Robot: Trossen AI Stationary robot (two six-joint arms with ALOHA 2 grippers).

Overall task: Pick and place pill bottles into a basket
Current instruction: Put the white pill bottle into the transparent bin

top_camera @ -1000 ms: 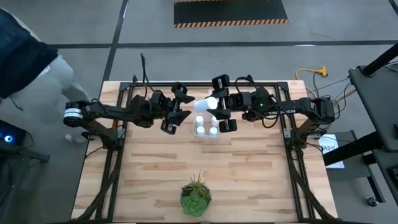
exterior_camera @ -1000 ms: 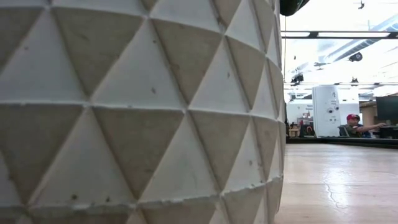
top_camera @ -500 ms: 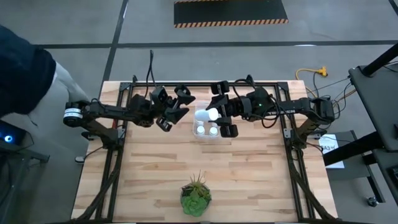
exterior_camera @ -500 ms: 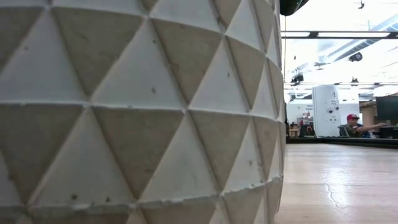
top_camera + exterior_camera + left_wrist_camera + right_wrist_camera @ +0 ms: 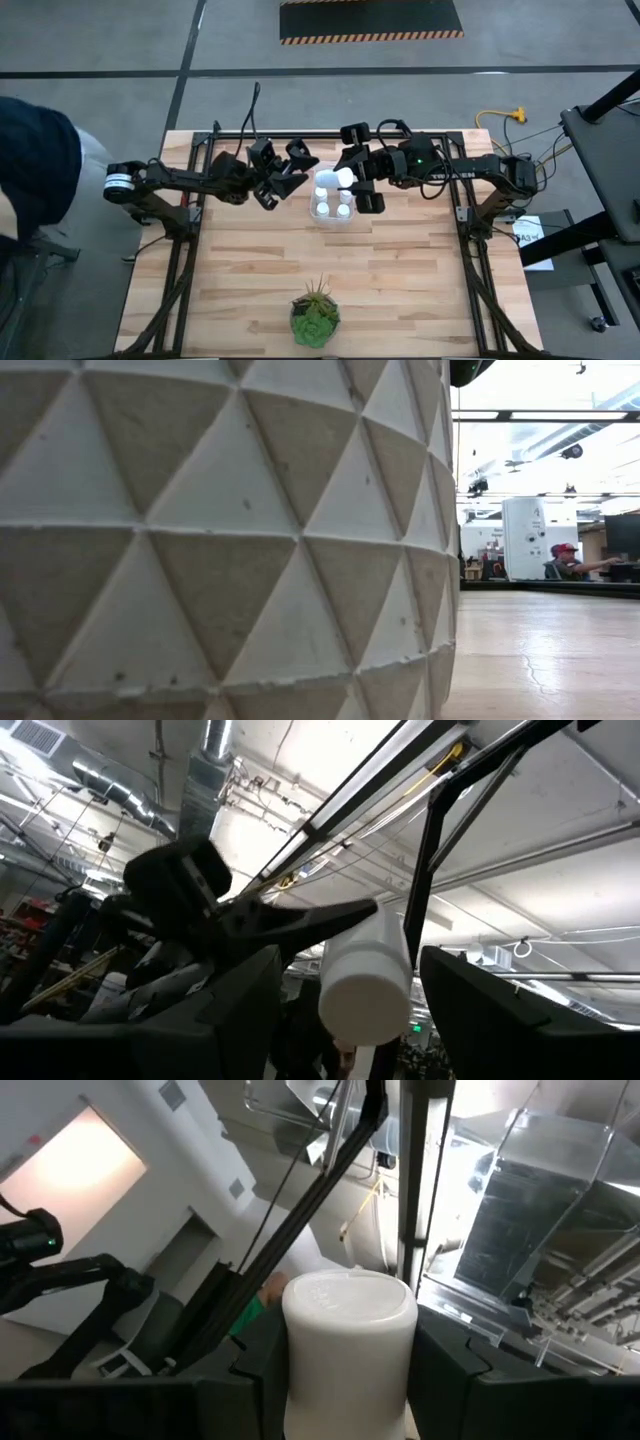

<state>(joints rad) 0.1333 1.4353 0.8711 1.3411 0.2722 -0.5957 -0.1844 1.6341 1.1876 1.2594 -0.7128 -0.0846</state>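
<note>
While poised above the basket (image 5: 332,208), right gripper (image 5: 352,181) clamps a pill bottle (image 5: 344,178), ready for lowering beside bottles (image 5: 321,194) already inside. Left gripper (image 5: 287,178), just beside, apparently empty, fingers parted, clear of the drop.

Small clear plastic rectangular basket (image 5: 333,213) at table (image 5: 230,290) centre toward the far edge, white-capped pill bottles (image 5: 322,194) standing inside. Right gripper (image 5: 352,182) above its right far corner, clamping one white bottle (image 5: 343,178). Left gripper (image 5: 290,177) just left of basket. Green spiky plant (image 5: 315,313) near front edge.
</note>
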